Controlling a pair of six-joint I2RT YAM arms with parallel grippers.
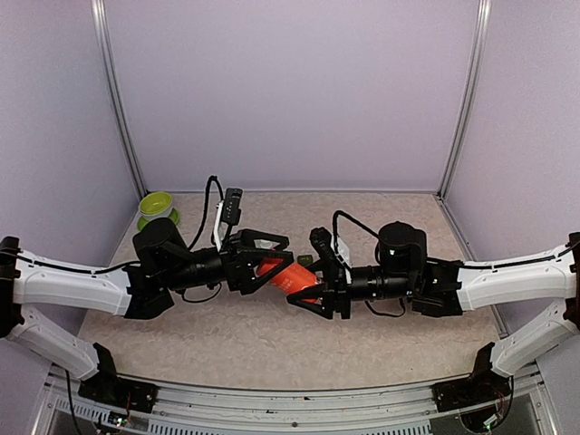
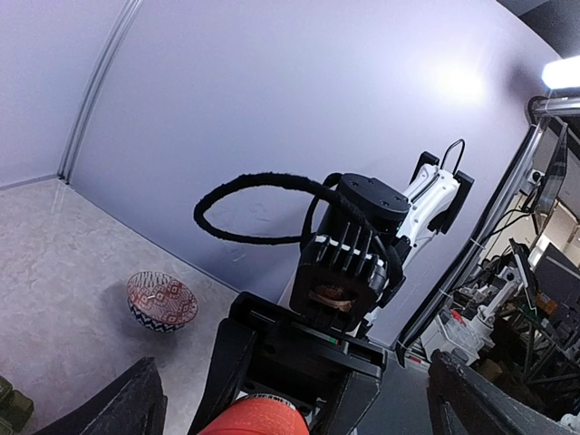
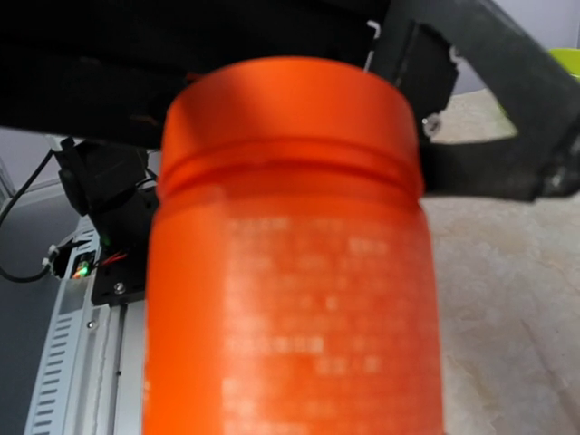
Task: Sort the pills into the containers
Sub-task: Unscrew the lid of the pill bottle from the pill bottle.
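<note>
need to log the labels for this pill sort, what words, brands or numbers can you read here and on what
orange bottle: rows of pale print on its side, too blurred to read.
Nothing else in the three views carries text that can be read.

Lime-green bowl [image 1: 156, 205] in the far-left corner — patterned bowl [image 2: 161, 302] near the wall [image 2: 272, 109]
</note>
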